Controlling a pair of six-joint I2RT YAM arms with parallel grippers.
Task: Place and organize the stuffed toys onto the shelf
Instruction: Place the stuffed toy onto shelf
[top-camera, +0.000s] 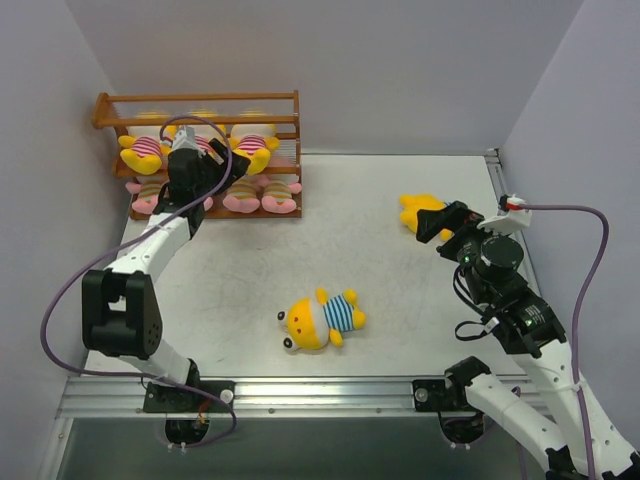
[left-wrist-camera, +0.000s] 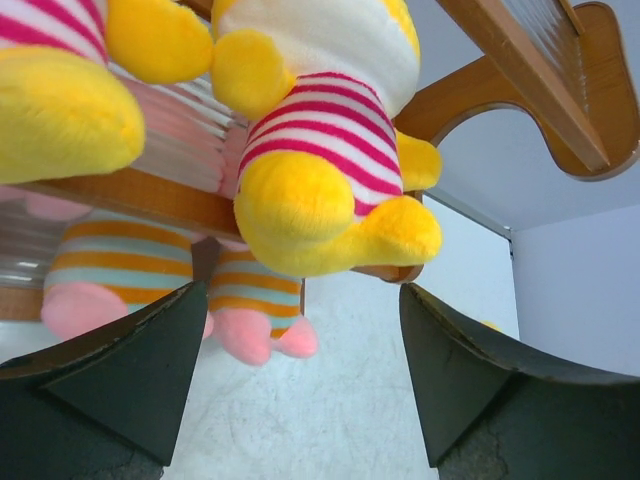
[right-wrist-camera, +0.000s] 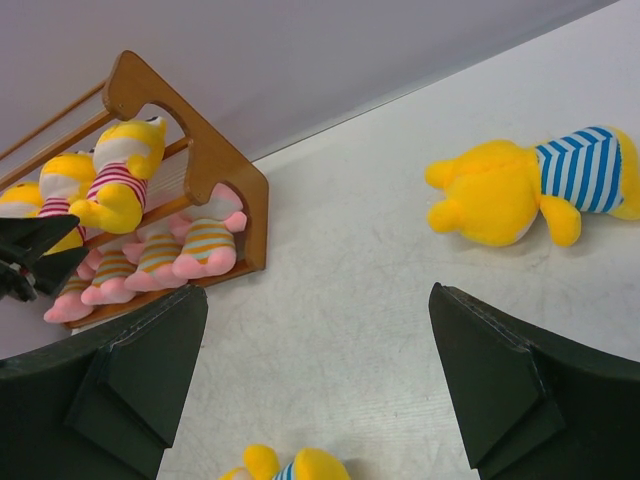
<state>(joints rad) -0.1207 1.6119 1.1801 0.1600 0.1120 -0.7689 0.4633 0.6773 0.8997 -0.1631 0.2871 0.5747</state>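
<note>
The wooden shelf (top-camera: 200, 100) stands at the back left. Three yellow toys in pink-striped shirts (top-camera: 145, 150) lie on its middle tier, and several pink toys in tan-striped shirts (top-camera: 262, 195) on its bottom tier. My left gripper (top-camera: 212, 172) is open and empty in front of the middle tier, just below a yellow toy (left-wrist-camera: 320, 150). Two yellow toys in blue-striped shirts lie on the table: one in the middle (top-camera: 322, 320), one at the right (top-camera: 415, 210). My right gripper (top-camera: 432, 224) is open and empty, high above the table and clear of that one, which shows beyond the jaws (right-wrist-camera: 285, 468).
The grey table (top-camera: 380, 270) has walls on the left, back and right. A metal rail (top-camera: 330, 385) runs along the near edge. The shelf's top tier holds no toys. The left arm's purple cable (top-camera: 215, 130) loops in front of the shelf.
</note>
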